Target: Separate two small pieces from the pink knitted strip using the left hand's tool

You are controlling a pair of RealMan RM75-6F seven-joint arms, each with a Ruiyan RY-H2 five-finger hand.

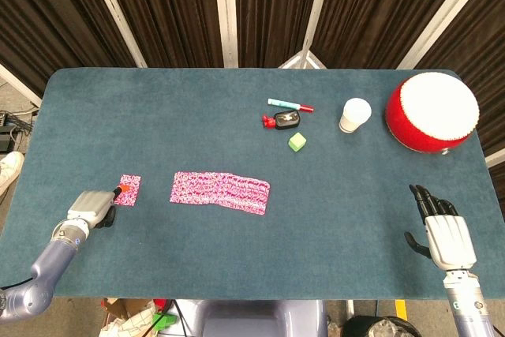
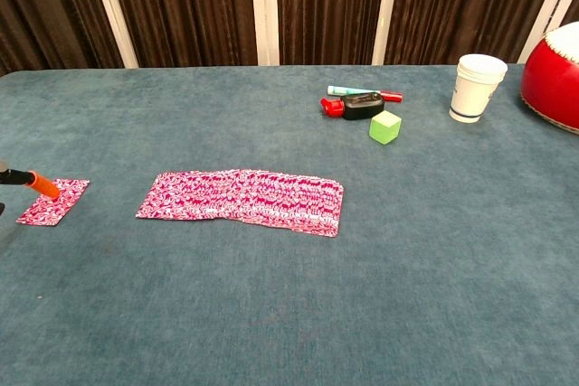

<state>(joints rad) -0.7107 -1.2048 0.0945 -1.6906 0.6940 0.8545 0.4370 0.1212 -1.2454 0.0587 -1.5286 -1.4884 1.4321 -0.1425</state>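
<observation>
Your left hand [image 1: 88,207] extends its orange-tipped finger [image 2: 40,184], its tip touching a small pink card [image 2: 52,202] lying well left of the spread row of pink cards, which sits mid-table. Your right hand [image 1: 443,234] hovers at the near right, fingers extended together, holding nothing.

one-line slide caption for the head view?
Left hand holds orange-tipped finger on small pink card, apart from spread row of cards.
</observation>
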